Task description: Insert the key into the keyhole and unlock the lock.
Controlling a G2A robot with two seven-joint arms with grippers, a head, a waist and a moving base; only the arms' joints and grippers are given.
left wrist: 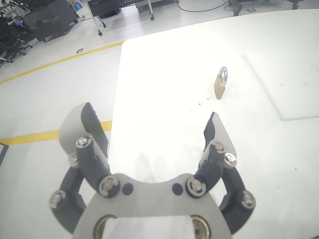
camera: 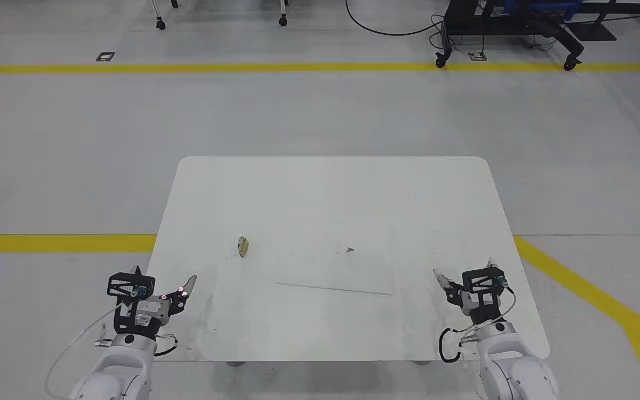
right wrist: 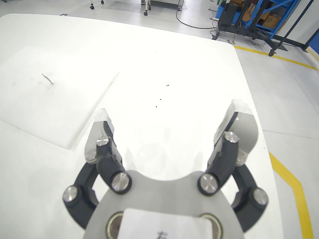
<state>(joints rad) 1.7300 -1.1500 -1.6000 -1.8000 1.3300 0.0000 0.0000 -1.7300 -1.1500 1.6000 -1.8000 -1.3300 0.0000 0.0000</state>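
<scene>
The left gripper has two curved silver fingers lined with black ridged pads. Black links hinge them to a silver plate studded with round screws. The right gripper matches it, but pale tape wraps its fingertips and it carries a white label with a black mark. The left arm and right arm are white and rounded. A black cable loops beside the right one.

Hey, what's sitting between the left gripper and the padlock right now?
Between the left gripper and the padlock lies bare white table, with a few tiny dark specks close to the padlock, as the left wrist view shows.
</scene>
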